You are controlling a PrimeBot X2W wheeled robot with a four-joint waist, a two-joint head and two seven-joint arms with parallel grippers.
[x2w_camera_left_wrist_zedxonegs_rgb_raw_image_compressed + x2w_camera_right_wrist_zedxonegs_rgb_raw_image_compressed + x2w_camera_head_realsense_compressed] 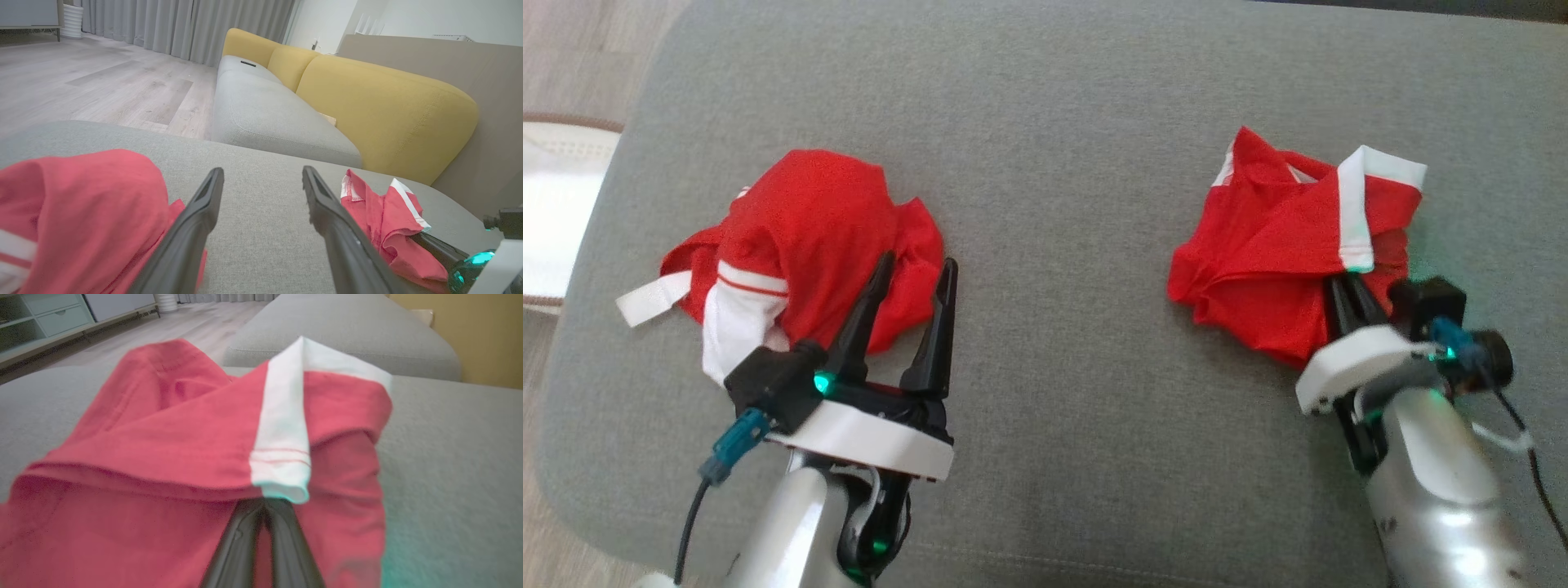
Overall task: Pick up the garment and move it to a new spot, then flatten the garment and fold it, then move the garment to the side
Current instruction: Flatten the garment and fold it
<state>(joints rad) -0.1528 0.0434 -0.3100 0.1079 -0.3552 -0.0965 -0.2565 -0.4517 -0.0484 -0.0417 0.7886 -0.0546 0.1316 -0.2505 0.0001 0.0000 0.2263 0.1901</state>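
Observation:
Two crumpled red garments with white trim lie on the grey cushion (1062,245). The left garment (800,237) (81,204) is bunched at the cushion's left side. My left gripper (918,261) (262,170) stands open at its right edge; one finger touches the cloth and bare cushion shows between the fingers. The right garment (1282,245) (163,457) (380,216) sits at the right, a white-banded fold on top. My right gripper (1347,294) (264,506) is shut on the right garment's near edge, its fingertips hidden under the fabric.
The cushion's left edge drops to a wooden floor (572,49), where a white round object (556,212) sits. A yellow-backed sofa (367,94) with a grey seat stands beyond the cushion. Bare grey cushion stretches between the two garments.

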